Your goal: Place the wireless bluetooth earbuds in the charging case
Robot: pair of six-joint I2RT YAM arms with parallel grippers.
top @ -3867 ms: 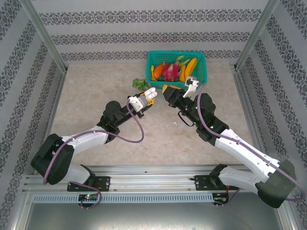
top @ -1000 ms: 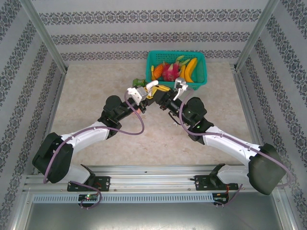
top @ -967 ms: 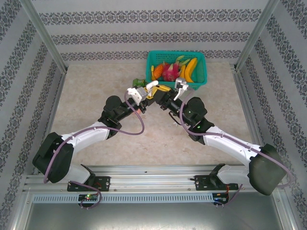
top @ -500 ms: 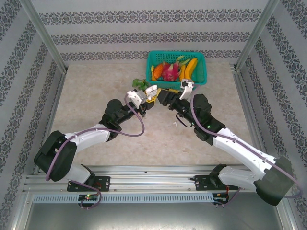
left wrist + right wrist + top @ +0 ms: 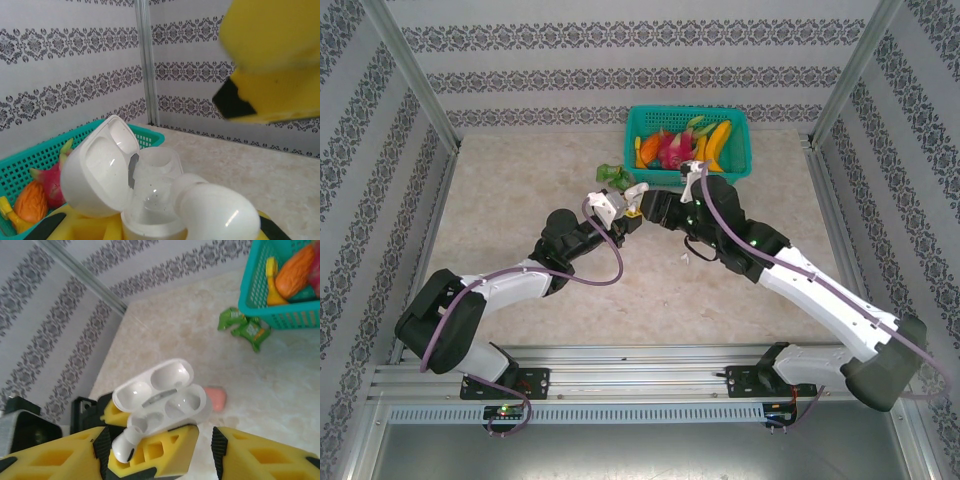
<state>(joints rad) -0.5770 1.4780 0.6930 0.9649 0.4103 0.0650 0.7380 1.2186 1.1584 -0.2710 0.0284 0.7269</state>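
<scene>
My left gripper (image 5: 632, 203) is shut on the white charging case (image 5: 165, 400), which it holds with the lid (image 5: 97, 172) flipped open. One white earbud (image 5: 124, 444) leans at the rim of a slot, its rounded head (image 5: 216, 212) sticking out over a yellow finger. The other slot (image 5: 186, 405) holds nothing. My right gripper (image 5: 157, 457) hovers just above the case, open, with its yellow fingers (image 5: 50, 457) standing on either side of it and touching nothing. From the left wrist view, one right finger (image 5: 272, 60) hangs above the case (image 5: 147, 200).
A teal basket (image 5: 738, 160) of toy fruit stands at the back, close behind both grippers. A green packet (image 5: 245, 329) lies in front of it. A salmon-pink rounded item (image 5: 216, 397) rests on the table below the case. A small white piece (image 5: 687, 258) lies under the right arm.
The right gripper has opened and let go of the white earbud at the case. The right gripper has come a little nearer, away from the basket.
</scene>
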